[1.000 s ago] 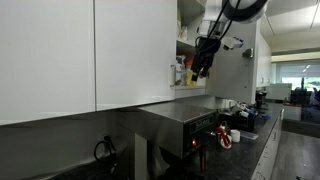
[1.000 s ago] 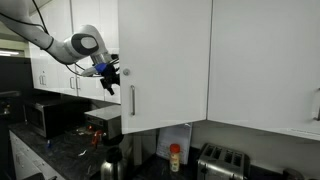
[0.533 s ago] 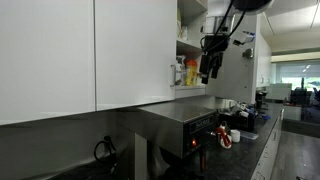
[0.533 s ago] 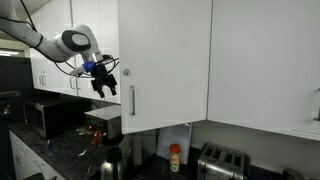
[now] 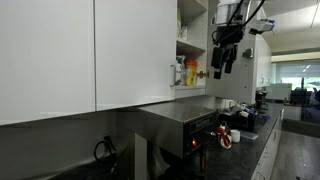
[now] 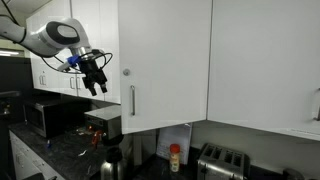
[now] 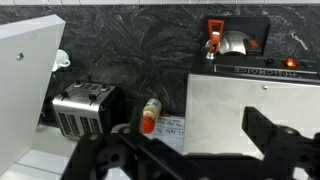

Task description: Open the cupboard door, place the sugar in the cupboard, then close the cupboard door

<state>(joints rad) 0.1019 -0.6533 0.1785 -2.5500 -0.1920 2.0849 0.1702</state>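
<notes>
1. My pincer (image 6: 96,88) hangs with its 2 fingers spread wide and nothing between them. It is just beside the free edge of the cupboard door (image 6: 165,60) and apart from it.
2. The cupboard door stands swung out from the wall. In an exterior view the cupboard (image 5: 192,30) is open, with the yellow and red packages (image 5: 191,72) on a shelf.
3. The sugar is not in my pincer. It may stand on a shelf among the packages, but at this size I cannot pick it out.
4. I judge that closing the door is the step in hand.
5. I expect the door to handle as a stiff, flat panel that swings lightly on its hinges. Its glossy face looks slippery, so a finger pressed at an angle could skid.
6. The best hold is the slim bar handle (image 6: 132,100) near the free edge, with 1 finger on each side. I could also push flat on the outer face close to that edge, far from the hinges. Either way I would go slowly, since a slam could shake what is on the shelf.
</notes>
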